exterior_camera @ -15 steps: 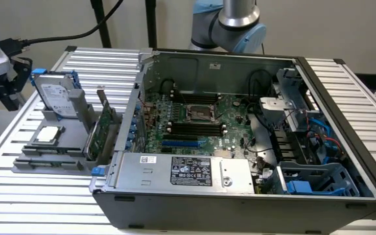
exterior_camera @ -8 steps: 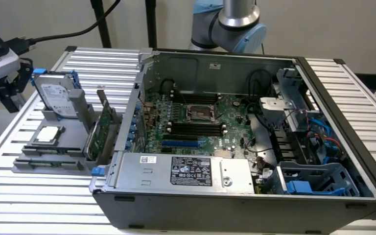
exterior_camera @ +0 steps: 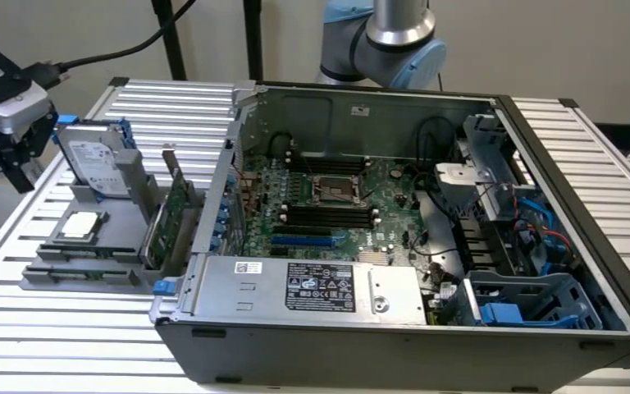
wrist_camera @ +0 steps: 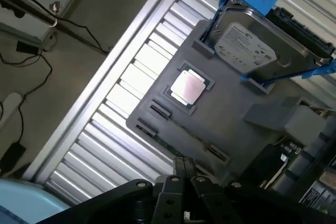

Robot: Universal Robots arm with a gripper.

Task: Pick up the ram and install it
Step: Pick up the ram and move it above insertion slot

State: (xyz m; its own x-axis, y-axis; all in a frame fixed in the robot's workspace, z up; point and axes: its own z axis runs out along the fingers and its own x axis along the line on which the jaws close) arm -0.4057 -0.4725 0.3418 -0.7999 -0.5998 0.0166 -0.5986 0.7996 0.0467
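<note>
We see the hand narrow and empty, above the grey tray, the ram at the tray's near end, untouched

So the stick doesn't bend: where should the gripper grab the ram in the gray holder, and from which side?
Best from above: pinch the ram at mid-length on its upper edge, across its thin faces. It seems to stand on edge, slotted in the gray holder, so its ends and lower edge look enclosed.
</note>
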